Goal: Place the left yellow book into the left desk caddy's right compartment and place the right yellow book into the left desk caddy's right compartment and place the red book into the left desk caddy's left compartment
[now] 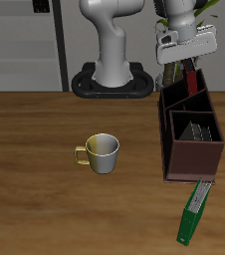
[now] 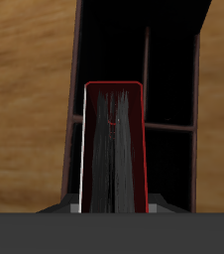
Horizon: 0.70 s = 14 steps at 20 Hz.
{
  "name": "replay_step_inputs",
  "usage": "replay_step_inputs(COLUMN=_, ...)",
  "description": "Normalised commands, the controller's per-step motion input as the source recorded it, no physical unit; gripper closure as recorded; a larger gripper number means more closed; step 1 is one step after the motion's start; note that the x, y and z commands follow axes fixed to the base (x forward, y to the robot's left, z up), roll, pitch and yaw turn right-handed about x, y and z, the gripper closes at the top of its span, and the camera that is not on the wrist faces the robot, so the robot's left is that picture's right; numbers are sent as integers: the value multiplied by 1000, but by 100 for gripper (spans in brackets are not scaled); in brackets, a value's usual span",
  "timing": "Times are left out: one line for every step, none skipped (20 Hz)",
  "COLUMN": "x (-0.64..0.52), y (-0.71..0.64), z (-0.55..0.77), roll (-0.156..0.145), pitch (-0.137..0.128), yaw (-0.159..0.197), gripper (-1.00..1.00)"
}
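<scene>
Hanging over the back end of the left desk caddy (image 1: 190,127), the gripper (image 1: 188,62) has the red book (image 1: 191,80) clamped between its jaws, pages up and standing on edge, its lower end just at the rim of the far compartment. In the wrist view the red book (image 2: 111,149) fills the middle, with the caddy's dark inside and a partition showing past it.

As for progress, the compartment nearer the table's front edge holds what look like two thin grey books standing side by side (image 1: 195,130); at this size I cannot tell them apart with certainty, but I judge them to be the left yellow book and the right yellow book, already put away. That would leave only the red book to go in, so the task seems close to its end.

Room is tight. The far compartment is roughly square with tall walls, and the book must drop between the back wall and the partition without catching a corner on either. It looks fairly well lined up with the opening, though the wrist view is too dark to show how much gap lies at each side.

Elsewhere the table is open: a mug (image 1: 99,151) sits well apart toward the middle, and a green book (image 1: 193,212) lies beyond the caddy's front end, neither in the way.
</scene>
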Motion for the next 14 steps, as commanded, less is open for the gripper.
replay_step_inputs(x=1, y=147, z=-178, roll=4, pitch=61, yaw=-16, gripper=100)
replay_step_inputs(x=-64, y=129, z=-180, roll=53, pitch=42, yaw=11, gripper=100)
replay_step_inputs(x=-39, y=63, z=-156, roll=-20, pitch=50, yaw=-41, gripper=100)
replay_step_inputs(x=-22, y=68, z=-116, roll=39, pitch=62, yaw=-25, gripper=100)
replay_step_inputs(x=-196, y=124, z=-147, roll=58, pitch=60, yaw=-35, gripper=100)
replay_step_inputs(x=-5, y=4, z=1, roll=-30, pitch=-7, yaw=41, gripper=100)
replay_step_inputs(x=46, y=-24, z=-57, roll=0, pitch=47, yaw=-15, gripper=100)
replay_step_inputs(x=48, y=-69, z=-75, roll=-10, pitch=48, yaw=-48, gripper=100)
replay_step_inputs(x=92, y=-126, z=-214, roll=-80, pitch=111, yaw=-90, gripper=100)
replay_step_inputs(x=15, y=55, z=-97, roll=-3, pitch=-34, yaw=67, gripper=100)
replay_step_inputs(x=31, y=-42, z=-218, roll=17, pitch=66, yaw=-5, gripper=100)
replay_step_inputs(x=88, y=-59, z=-141, roll=-15, pitch=97, yaw=-91, gripper=100)
replay_step_inputs(x=-83, y=-16, z=-174, roll=-39, pitch=22, yaw=19, gripper=100)
replay_step_inputs(x=116, y=-18, z=3, roll=0, pitch=0, yaw=0, gripper=100)
